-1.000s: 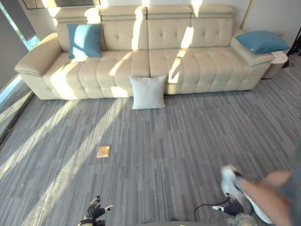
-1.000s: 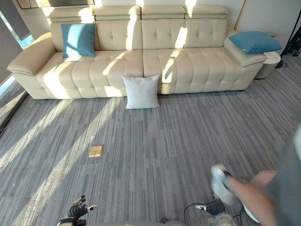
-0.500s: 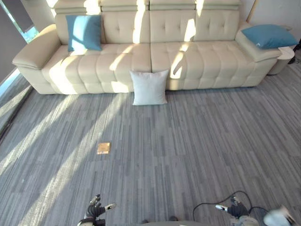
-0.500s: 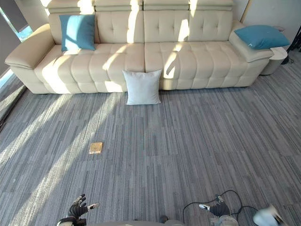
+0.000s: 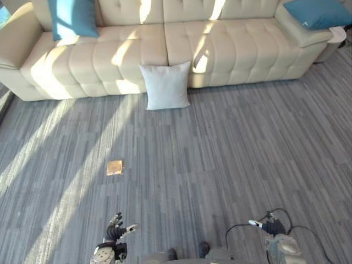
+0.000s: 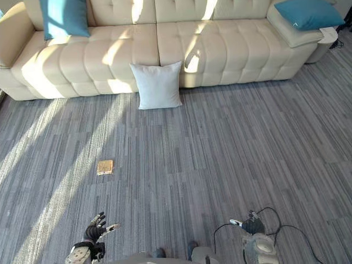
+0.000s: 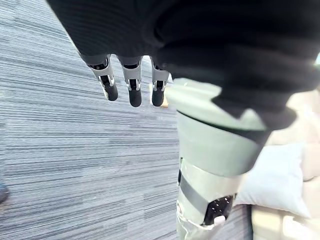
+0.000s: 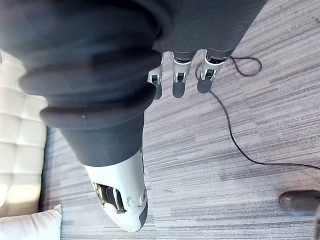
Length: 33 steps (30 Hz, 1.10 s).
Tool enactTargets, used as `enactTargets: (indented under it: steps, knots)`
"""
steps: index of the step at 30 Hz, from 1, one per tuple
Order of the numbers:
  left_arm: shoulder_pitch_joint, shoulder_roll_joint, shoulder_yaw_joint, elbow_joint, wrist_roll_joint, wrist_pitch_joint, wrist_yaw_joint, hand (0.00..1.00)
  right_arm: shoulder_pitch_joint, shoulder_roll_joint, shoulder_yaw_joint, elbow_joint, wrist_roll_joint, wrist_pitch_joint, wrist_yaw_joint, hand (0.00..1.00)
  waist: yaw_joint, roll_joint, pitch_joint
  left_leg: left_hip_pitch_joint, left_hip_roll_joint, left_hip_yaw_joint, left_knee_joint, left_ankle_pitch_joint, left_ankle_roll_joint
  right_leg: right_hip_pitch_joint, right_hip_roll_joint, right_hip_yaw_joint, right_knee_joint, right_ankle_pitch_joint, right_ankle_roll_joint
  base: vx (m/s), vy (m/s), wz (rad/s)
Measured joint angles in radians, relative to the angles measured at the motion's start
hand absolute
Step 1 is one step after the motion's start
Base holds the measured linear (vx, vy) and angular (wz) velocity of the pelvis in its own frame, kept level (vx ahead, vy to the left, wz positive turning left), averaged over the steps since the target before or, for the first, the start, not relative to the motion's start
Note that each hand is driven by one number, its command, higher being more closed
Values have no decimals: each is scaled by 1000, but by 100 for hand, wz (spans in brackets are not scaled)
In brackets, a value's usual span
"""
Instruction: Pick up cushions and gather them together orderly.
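Left eye view — white cushion against sofa; left hand, right hand empty, fingers relaxed.

Place: a living room (or a lounge, I cannot tell which).
Seating: a long cream tufted sofa.
Cushions: a teal cushion on the seat, a second teal cushion on the armrest, and a white cushion on the floor.
Floor: grey striped carpet with bands of sunlight.
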State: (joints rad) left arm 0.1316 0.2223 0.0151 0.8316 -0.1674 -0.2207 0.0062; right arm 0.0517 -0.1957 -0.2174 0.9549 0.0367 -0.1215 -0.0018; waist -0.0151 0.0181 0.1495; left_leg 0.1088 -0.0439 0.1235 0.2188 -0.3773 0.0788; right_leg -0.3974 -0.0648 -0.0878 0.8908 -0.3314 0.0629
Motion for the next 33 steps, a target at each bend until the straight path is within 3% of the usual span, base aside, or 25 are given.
enactTargets:
  steps: [1,2,3,5,6,7,8,9,10,11,12,14,15,18,19,21,22,23,25,26,27,28,29,30,33]
  knots:
    - [-20,-1,-8,0,0,0,2,0,-5,-5,12,-1,1,0,1,0,-6,-1,20,51,10,-29,-29,-1,3,-48,0,-55,-20,-6,-18,589,52,46]
    - [-48,-4,-12,0,0,0,3,0,-9,-11,27,-3,2,-1,1,0,-19,29,49,87,43,-49,-54,-1,2,-94,16,-94,-102,4,-35,513,-1,61]
    - [-65,-5,-13,0,0,-1,4,0,-12,-12,30,-7,2,-1,1,0,-30,25,57,103,61,-60,-57,-1,1,-113,28,-105,-158,18,-40,528,-39,87]
    - [-98,-5,-14,1,0,-4,8,0,3,-11,32,-27,2,-3,0,0,-45,20,73,144,83,-96,-56,3,-37,-176,48,-94,-400,171,-37,554,-75,75]
    - [-97,-4,-14,3,0,-5,16,0,20,-12,32,-32,2,-4,0,0,-50,0,71,175,85,-103,-54,-5,-68,-180,54,-84,-497,287,-60,592,-108,51]
    - [-87,-12,-13,12,0,-4,18,0,24,-18,29,-33,2,-4,-2,0,-56,18,73,197,112,-119,-36,-21,-96,-172,64,-78,-477,408,-105,912,-185,39]
    - [-108,-19,-13,29,1,-3,15,0,0,-15,19,-36,2,-2,-5,0,-60,40,79,178,144,-125,27,11,-157,-183,63,-111,-385,335,-128,895,-187,47]
    - [-121,-30,-13,38,1,-3,15,0,-6,-13,15,-37,2,-2,-6,0,-68,36,79,143,132,-118,128,115,-222,-163,43,-123,-335,283,-136,888,-195,39]
    - [-122,-40,-9,43,1,-3,16,0,-6,-15,18,-39,2,-2,-4,0,-71,38,82,117,129,-113,207,196,-217,-128,38,-131,-334,267,-131,586,-142,47]
    - [-112,-53,-2,49,1,-2,16,0,-4,-17,33,-37,2,-3,-4,0,-78,35,92,68,133,-98,352,371,-215,-35,34,-135,-384,242,-127,743,-158,38]
    - [-84,-62,4,43,1,-9,15,0,8,-6,50,-42,6,-4,-5,0,-65,33,98,-43,188,-49,637,416,-198,143,50,-131,-514,226,-120,732,-137,28]
    - [-82,-67,34,39,0,-9,15,0,12,14,56,-71,27,-7,-15,0,-36,31,100,-171,243,22,850,291,-126,268,65,-125,-594,213,-128,735,-98,-2]
    - [-80,-68,42,29,0,-8,16,0,13,33,57,-97,46,-11,-17,0,-13,6,107,-279,257,59,898,231,-97,349,64,-110,-657,204,-127,707,-45,-18]
    - [-67,-91,44,-6,1,-6,14,0,6,44,57,-143,75,-18,-18,0,45,0,109,-498,253,103,723,151,-84,491,48,-75,-760,169,-87,552,56,-31]
    - [-57,-102,43,-5,1,-2,14,0,5,46,49,-147,78,-21,-19,0,53,-13,114,-518,229,99,574,155,-90,522,34,-68,-767,148,-69,563,151,-50]
    - [-31,-120,32,-6,1,-2,14,0,10,42,41,-144,78,-24,-21,0,62,4,99,-507,183,52,205,216,-157,574,20,-32,-772,79,-29,564,243,-56]
    - [-12,-118,32,8,0,-1,16,0,6,49,41,-125,77,-24,-21,0,68,-2,87,-495,163,36,201,346,-88,596,8,18,-754,33,-15,694,336,-48]
    - [-15,-115,34,15,1,-1,17,0,8,64,46,-115,75,-23,-20,0,59,-42,67,-499,124,53,224,288,-71,584,-33,70,-726,25,-23,609,274,-32]
    - [-28,-102,34,23,1,-1,14,0,14,63,46,-113,73,-23,-21,0,60,-57,58,-493,103,75,266,234,-49,547,-59,124,-621,35,-4,587,261,-10]
    - [-28,-102,34,26,1,-1,15,0,13,64,51,-111,70,-22,-20,0,60,-63,59,-452,99,106,283,203,-25,518,-74,156,-503,51,24,568,245,-38]
    - [-22,-102,34,29,1,-2,16,0,5,65,58,-102,70,-22,-18,0,62,-64,58,-406,97,127,281,168,-19,478,-83,175,-374,87,87,550,215,-56]
    - [-14,-94,31,31,1,-1,16,0,-6,72,74,-95,69,-23,-17,0,56,-63,59,-332,91,135,265,124,-11,412,-94,173,-173,160,195,512,160,-50]
    - [-18,-86,23,42,1,-1,16,0,-4,76,82,-91,64,-23,-14,0,54,-59,61,-274,90,139,256,97,-10,362,-98,156,-26,151,183,597,137,-31]
    - [-23,-72,10,51,1,1,17,0,-7,75,96,-79,56,-23,-15,0,49,-60,61,-191,84,142,222,80,-8,309,-111,103,86,95,107,486,64,-11]
    - [-30,-57,-4,52,1,-1,17,0,-11,70,119,-72,32,-22,-15,0,28,-47,65,-29,93,155,107,79,-11,175,-85,-44,-41,22,-14,461,-4,-6]
